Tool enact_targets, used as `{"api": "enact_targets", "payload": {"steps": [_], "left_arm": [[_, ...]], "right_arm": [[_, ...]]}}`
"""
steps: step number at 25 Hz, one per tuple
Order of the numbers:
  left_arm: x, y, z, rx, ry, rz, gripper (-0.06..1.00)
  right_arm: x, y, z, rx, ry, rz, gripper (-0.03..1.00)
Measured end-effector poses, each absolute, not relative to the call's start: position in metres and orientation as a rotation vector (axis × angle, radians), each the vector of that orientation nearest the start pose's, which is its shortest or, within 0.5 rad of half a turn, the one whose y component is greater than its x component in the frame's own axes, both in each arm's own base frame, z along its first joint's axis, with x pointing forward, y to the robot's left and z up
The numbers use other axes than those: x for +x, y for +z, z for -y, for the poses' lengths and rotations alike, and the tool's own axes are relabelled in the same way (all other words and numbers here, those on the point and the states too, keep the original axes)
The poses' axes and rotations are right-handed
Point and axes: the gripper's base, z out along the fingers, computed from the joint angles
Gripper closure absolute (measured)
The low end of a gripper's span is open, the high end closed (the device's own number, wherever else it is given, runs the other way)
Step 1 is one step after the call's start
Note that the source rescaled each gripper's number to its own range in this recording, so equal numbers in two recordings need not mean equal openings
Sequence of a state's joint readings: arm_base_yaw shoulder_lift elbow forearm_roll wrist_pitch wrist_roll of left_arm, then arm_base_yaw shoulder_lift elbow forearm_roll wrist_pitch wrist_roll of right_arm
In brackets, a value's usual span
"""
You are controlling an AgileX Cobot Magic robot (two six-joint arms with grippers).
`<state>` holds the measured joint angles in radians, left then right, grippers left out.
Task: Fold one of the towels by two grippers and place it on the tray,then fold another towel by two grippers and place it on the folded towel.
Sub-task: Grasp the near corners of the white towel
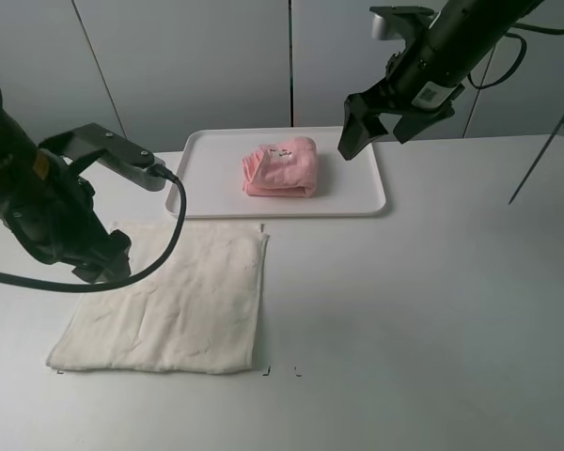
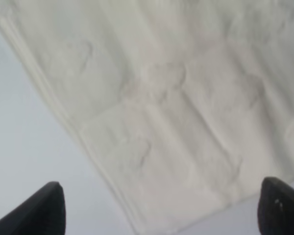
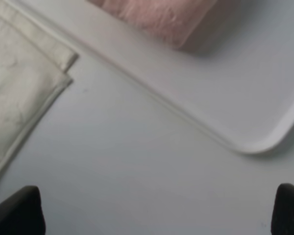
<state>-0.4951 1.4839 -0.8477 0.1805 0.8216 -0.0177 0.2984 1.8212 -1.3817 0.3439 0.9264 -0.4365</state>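
A folded pink towel (image 1: 282,167) lies on the white tray (image 1: 362,193) at the back of the table. A cream towel (image 1: 174,301) lies spread flat on the table in front of the tray. My left gripper (image 1: 103,266) hovers over the cream towel's left edge. The left wrist view shows its open fingertips (image 2: 46,210) above the cream towel (image 2: 176,112), holding nothing. My right gripper (image 1: 381,133) hangs open and empty above the tray's right end. The right wrist view shows the tray's corner (image 3: 245,142), part of the pink towel (image 3: 161,17) and a corner of the cream towel (image 3: 24,78).
The table is a plain white surface. A thin dark rod (image 1: 540,155) leans at the far right. Grey wall panels stand behind the tray. Small dark marks (image 1: 268,371) sit on the table near the cream towel's front right corner.
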Motion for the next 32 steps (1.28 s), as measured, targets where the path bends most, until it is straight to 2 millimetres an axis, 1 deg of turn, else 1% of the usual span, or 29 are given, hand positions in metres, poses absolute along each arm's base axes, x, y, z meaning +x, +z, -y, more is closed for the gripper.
{"api": "enact_targets", "payload": {"steps": [2, 3, 4, 6, 10, 12, 13, 15, 18, 22, 27, 32], "left_arm": [[0.228, 0.204, 0.103, 0.946, 0.142, -2.805, -0.05], [0.227, 0.202, 0.1, 0.987, 0.146, -2.807, -0.05], [0.225, 0.2, 0.098, 1.043, 0.152, -2.799, -0.05], [0.223, 0.197, 0.096, 1.182, 0.162, -2.759, -0.05], [0.217, 0.186, 0.093, 1.6, 0.202, -2.568, -0.05], [0.215, 0.18, 0.091, 1.755, 0.226, -2.457, -0.05], [0.215, 0.178, 0.091, 1.786, 0.234, -2.414, -0.05], [0.214, 0.173, 0.09, 1.826, 0.25, -2.348, -0.05], [0.21, 0.165, 0.087, 1.879, 0.286, -2.293, -0.05], [0.208, 0.162, 0.085, 1.907, 0.3, -2.283, -0.05], [0.209, 0.163, 0.09, 1.815, 0.23, -2.295, -0.05], [0.209, 0.163, 0.092, 1.779, 0.198, -2.313, -0.05]], "right_arm": [[0.345, 0.231, -0.138, -0.858, 0.429, -2.691, -0.03], [0.34, 0.228, -0.143, -0.919, 0.434, -2.683, -0.03], [0.334, 0.225, -0.15, -0.985, 0.435, -2.673, -0.03], [0.32, 0.222, -0.174, -1.161, 0.41, -2.627, -0.03], [0.289, 0.219, -0.219, -1.551, 0.288, -2.456, -0.03], [0.278, 0.217, -0.231, -1.704, 0.243, -2.375, -0.03], [0.273, 0.214, -0.236, -1.771, 0.237, -2.341, -0.03], [0.267, 0.209, -0.241, -1.879, 0.223, -2.288, -0.03], [0.265, 0.202, -0.244, -1.959, 0.226, -2.258, -0.03], [0.265, 0.198, -0.246, -1.972, 0.241, -2.257, -0.03], [0.264, 0.198, -0.247, -1.955, 0.276, -2.27, -0.03], [0.263, 0.198, -0.249, -1.939, 0.308, -2.277, -0.03]]}}
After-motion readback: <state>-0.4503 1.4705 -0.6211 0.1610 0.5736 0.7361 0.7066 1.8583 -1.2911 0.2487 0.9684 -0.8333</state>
